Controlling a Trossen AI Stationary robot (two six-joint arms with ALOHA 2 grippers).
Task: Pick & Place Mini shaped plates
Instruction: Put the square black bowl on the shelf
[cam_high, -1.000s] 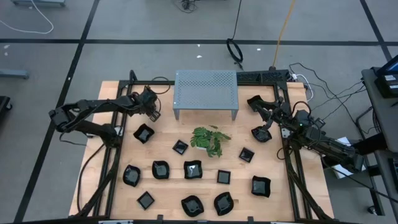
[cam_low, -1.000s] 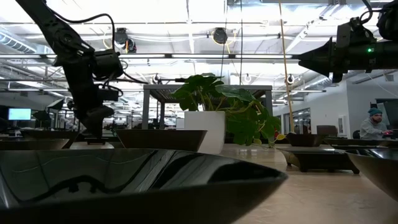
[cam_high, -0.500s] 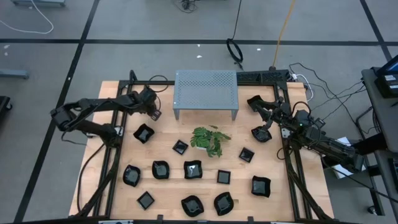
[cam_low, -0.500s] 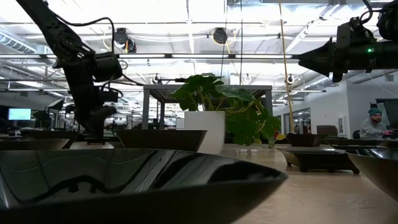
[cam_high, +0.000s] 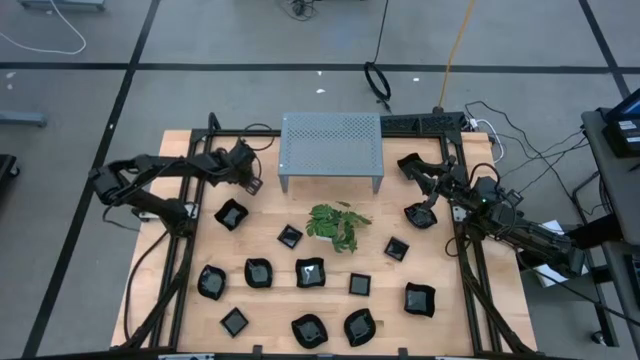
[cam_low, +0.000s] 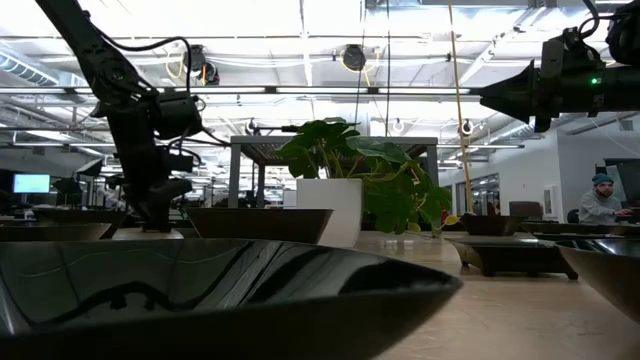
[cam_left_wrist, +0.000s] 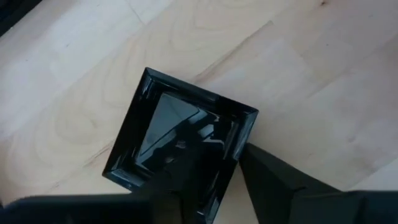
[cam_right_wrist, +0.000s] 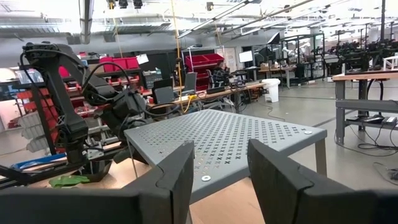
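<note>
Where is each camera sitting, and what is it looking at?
High: overhead, looking down on table, both arms.
Low: table height, facing the plant; left arm shows.
Left wrist: above a square black plate, own fingers at it.
Right wrist: facing the grey stand, own fingers.
Shared: the stand also shows overhead.

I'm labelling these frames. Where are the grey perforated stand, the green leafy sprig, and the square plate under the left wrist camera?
grey perforated stand (cam_high: 331, 141): high view, middle of its top.
green leafy sprig (cam_high: 335, 224): high view, centre of the leaves.
square plate (cam_left_wrist: 177, 134): left wrist view, its glossy inner floor.
</note>
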